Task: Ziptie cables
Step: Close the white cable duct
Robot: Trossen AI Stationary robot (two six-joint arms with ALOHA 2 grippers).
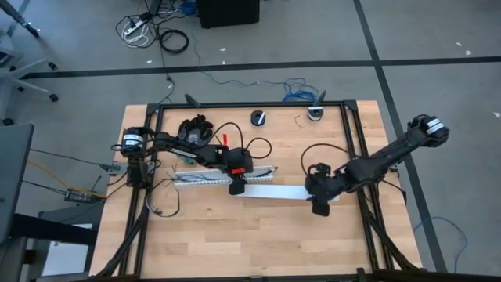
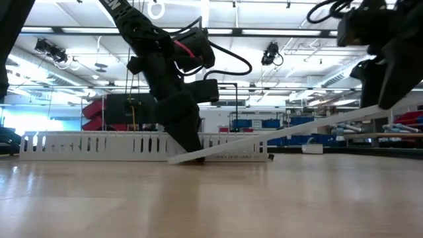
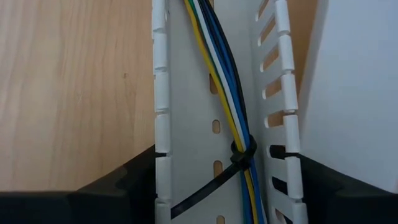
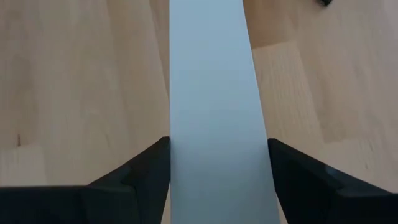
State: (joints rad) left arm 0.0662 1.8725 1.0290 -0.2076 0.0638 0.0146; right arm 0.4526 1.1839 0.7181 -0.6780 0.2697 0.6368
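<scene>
right pincer [image 4: 217, 180] pinches the white duct cover [image 4: 211, 93] near the desk's [image 1: 258, 235] middle, left pincer [image 3: 224, 186] straddles the slotted duct [image 3: 186, 93]; cables [image 3: 227, 93] already ziptied, cover still off.

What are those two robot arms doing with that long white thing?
The right gripper holds one end of a flat white plastic cover strip, lifting it so it slopes down to the wooden table. The left gripper straddles a white slotted plastic duct. Inside it lie the cables, a bundle of thin coloured wires already cinched by a black zip tie.
</scene>
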